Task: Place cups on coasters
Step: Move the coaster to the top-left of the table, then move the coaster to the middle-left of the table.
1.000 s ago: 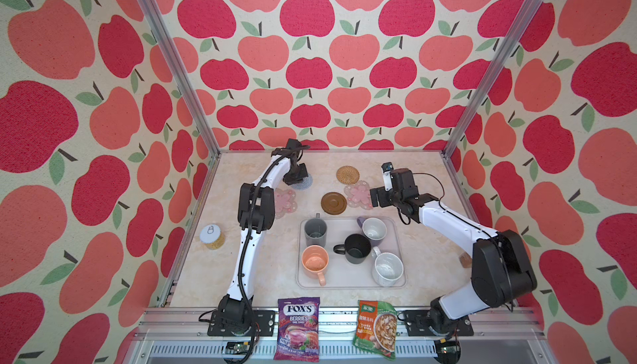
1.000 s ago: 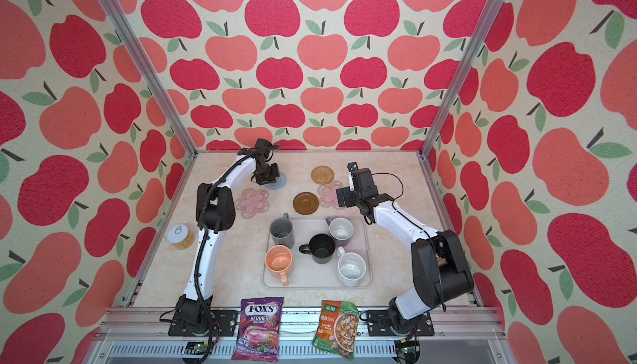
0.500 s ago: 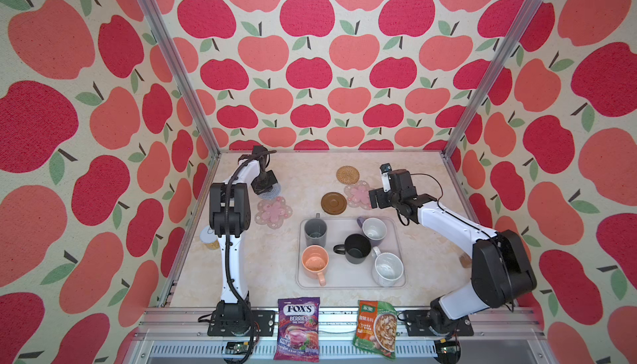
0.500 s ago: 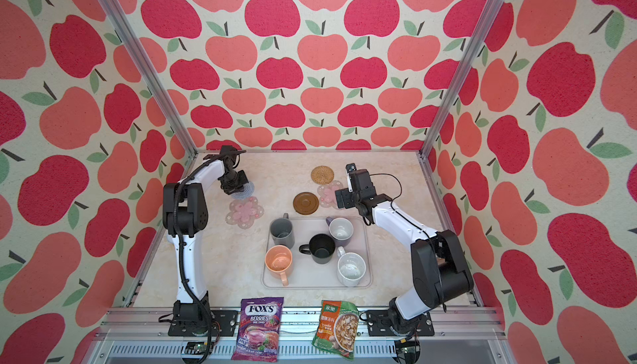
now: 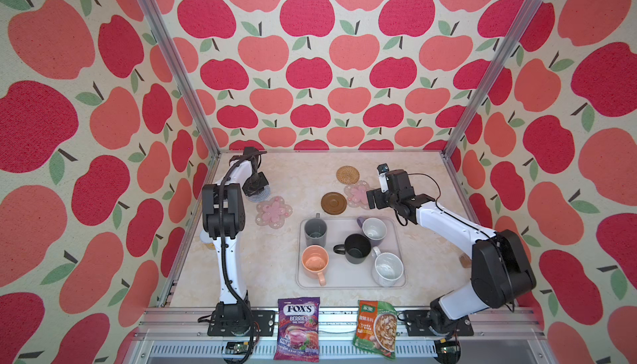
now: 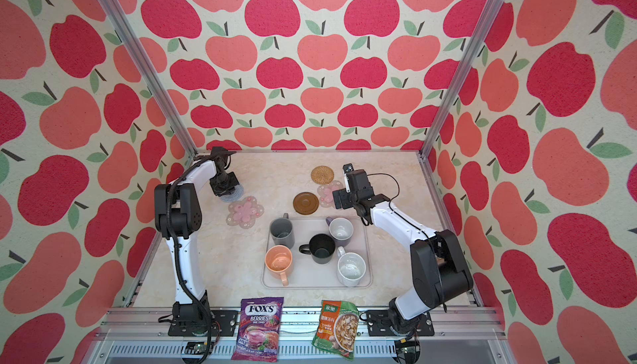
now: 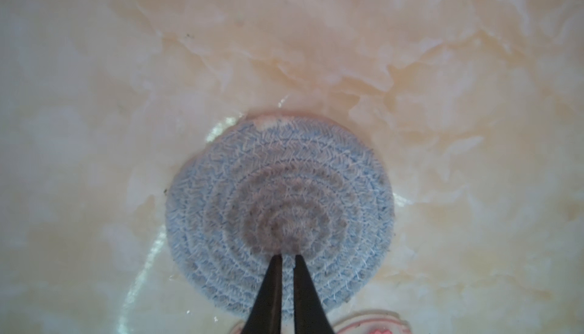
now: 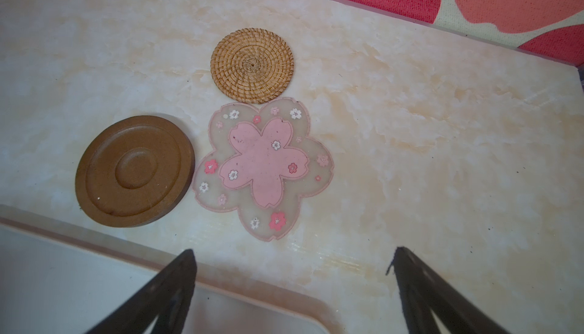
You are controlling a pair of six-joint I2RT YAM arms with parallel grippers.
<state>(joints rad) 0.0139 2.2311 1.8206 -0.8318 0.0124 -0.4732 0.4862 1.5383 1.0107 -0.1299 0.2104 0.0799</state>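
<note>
My left gripper [image 5: 255,188] is shut, and its tips rest on the middle of the blue-grey woven coaster [image 7: 278,190] at the back left. A pink flower coaster [image 5: 274,211] lies just in front of it. The rattan coaster [image 8: 252,65], a second pink flower coaster [image 8: 264,168] and the brown disc [image 8: 134,171] lie together at the back centre. My right gripper [image 8: 292,253] hangs open beside them, over the tray's far corner. In the tray [image 5: 344,281] stand the grey [image 5: 314,232], peach [image 5: 314,261], black [image 5: 357,248], lavender [image 5: 374,229] and speckled white [image 5: 387,269] cups.
A purple candy bag [image 5: 298,331] and a soup packet [image 5: 375,328] lie on the front rail. A can [image 5: 206,241] stands half hidden behind the left arm at the left wall. A small brown object [image 5: 465,261] sits by the right arm's base.
My left gripper has swept from the back centre to the back left, and the blue-grey coaster slid along under its tips. The near pink flower coaster shifted slightly left. The right arm stayed put.
</note>
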